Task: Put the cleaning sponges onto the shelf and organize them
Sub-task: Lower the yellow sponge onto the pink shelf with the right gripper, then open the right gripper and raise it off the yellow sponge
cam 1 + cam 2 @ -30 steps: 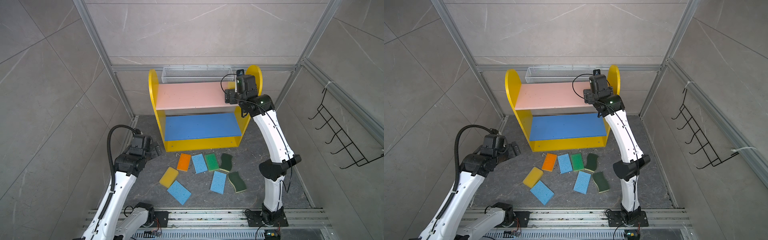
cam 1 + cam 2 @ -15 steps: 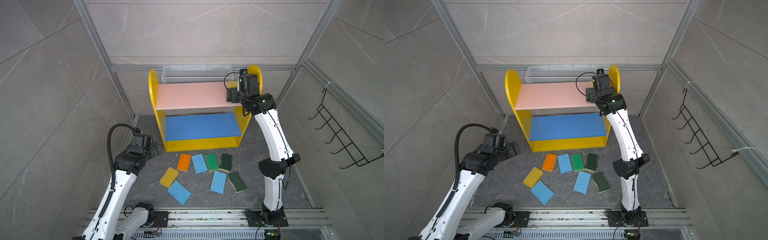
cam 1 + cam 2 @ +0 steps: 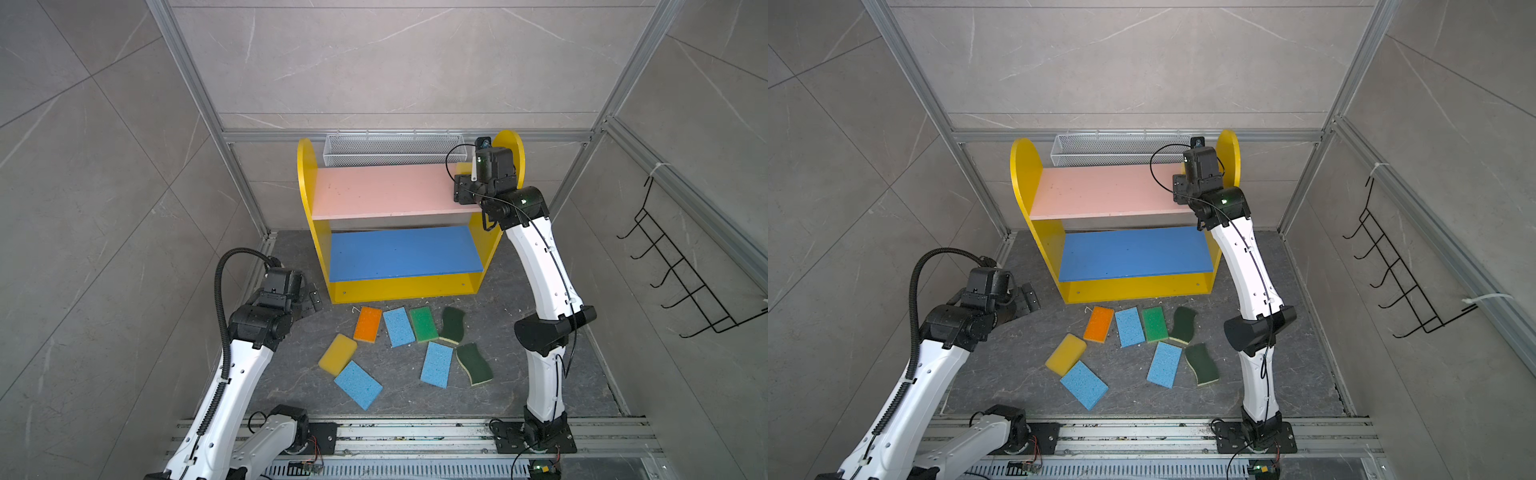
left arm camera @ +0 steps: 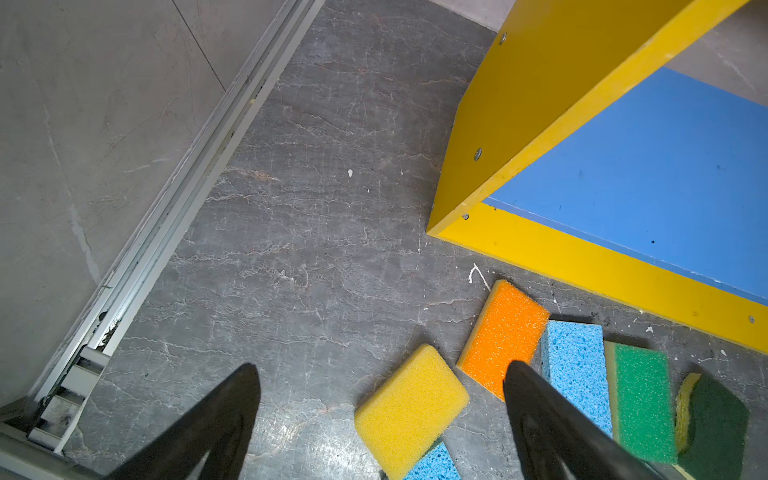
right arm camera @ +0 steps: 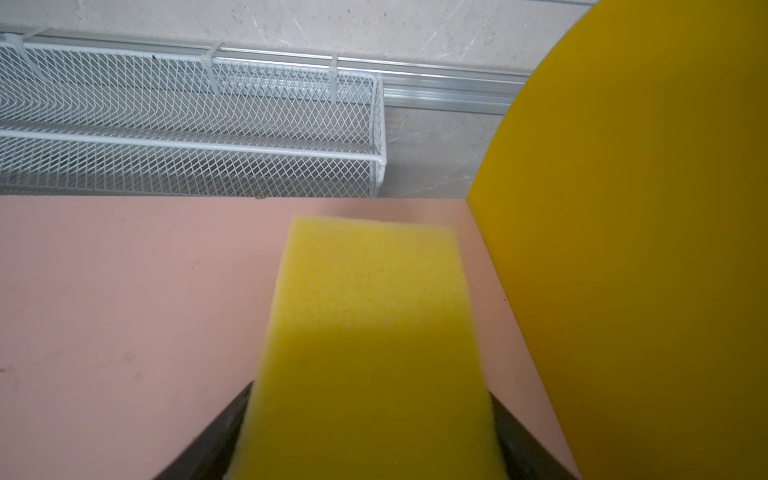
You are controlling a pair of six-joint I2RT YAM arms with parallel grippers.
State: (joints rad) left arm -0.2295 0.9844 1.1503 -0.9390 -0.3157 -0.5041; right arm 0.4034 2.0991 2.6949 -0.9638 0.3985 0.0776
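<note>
**A:** What's nearest?

**B:** Dark stone floor (image 3: 291, 374) w/ eight sponges lying flat. Nearest is a light-blue sponge (image 3: 358, 384), set at an angle. Just beyond it on the left is a thick yellow sponge (image 3: 337, 354). To the right are a 2nd light-blue sponge (image 3: 436, 364) and, just beside it, a wavy dark-green sponge (image 3: 474, 363) w/ a yellow base.

**A:** And farther?

**B:** A row of four, close side by side, just in front of the shelf (image 3: 399, 291). Left to right: orange sponge (image 3: 368, 324), 3rd light-blue sponge (image 3: 399, 327), bright-green sponge (image 3: 424, 324), 2nd wavy dark-green sponge (image 3: 452, 325).

**A:** Left gripper?

**B:** The left gripper (image 4: 380, 370) is low at the left, near the shelf's left front corner. Its fingers (image 4: 208, 424) are spread wide, released.

**A:** The shelf?

**B:** Yellow w/ round-topped sides. It has a blue middle board (image 3: 403, 253) and a pink upper board (image 3: 382, 191).

**A:** Right gripper?

**B:** The right gripper (image 5: 371, 390) is up at the pink board's right end. A 2nd thick yellow sponge (image 5: 370, 299) sits btwn its fingers, just beside the right side panel. Both fingers touch its sides. Can't tell if they're squeezing or loosened.

**A:** Farthest?

**B:** A white mesh basket (image 3: 390, 149) on the back wall. A black wire hook rack (image 3: 681, 270) hangs on the right wall.
</note>
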